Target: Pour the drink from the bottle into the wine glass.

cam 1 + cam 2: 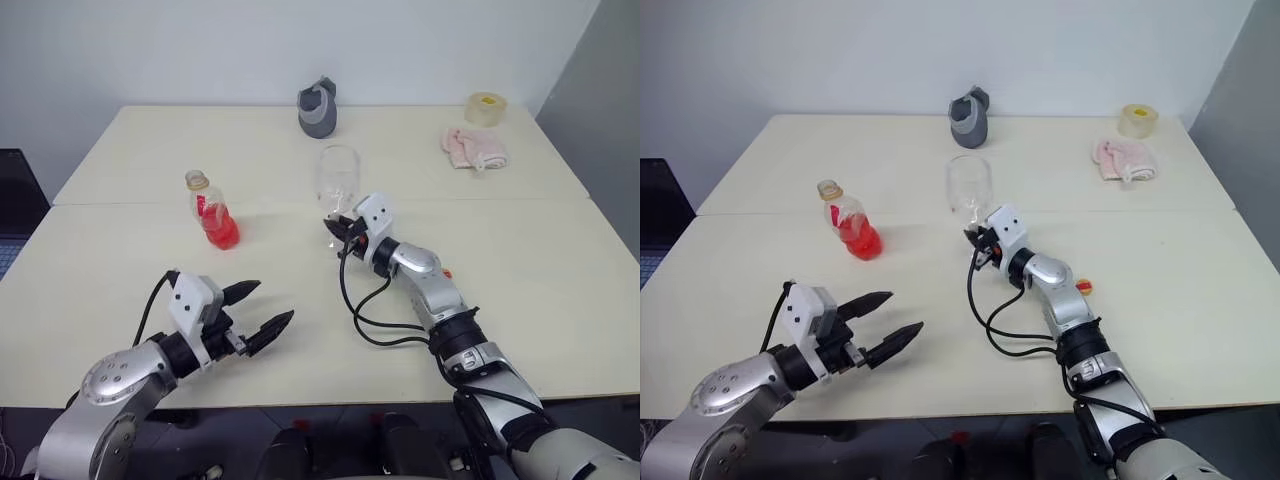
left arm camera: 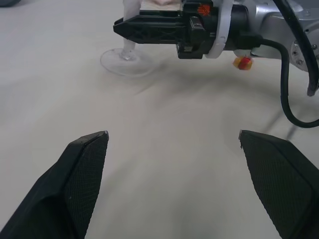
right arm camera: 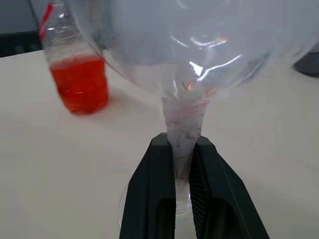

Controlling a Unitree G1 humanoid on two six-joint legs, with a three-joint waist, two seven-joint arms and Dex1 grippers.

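The wine glass [image 1: 338, 178] stands upright and empty mid-table, its foot [image 2: 127, 60] on the tabletop. My right gripper [image 3: 182, 144] is shut on its stem, just under the bowl, reaching in from the right [image 1: 338, 228]. The bottle [image 1: 212, 212] stands uncapped to the glass's left. The red drink [image 3: 79, 84] fills its lower part. My left gripper [image 1: 275, 300] hovers open over the near left of the table, well short of the bottle, with nothing between its fingers [image 2: 84, 164].
A small yellow-red cap [image 1: 446, 272] lies beside my right forearm. A grey jug [image 1: 318, 108] stands at the back centre. A pink cloth [image 1: 474, 148] and a tape roll [image 1: 485, 107] sit at the back right. A black cable [image 1: 360, 310] loops under the right arm.
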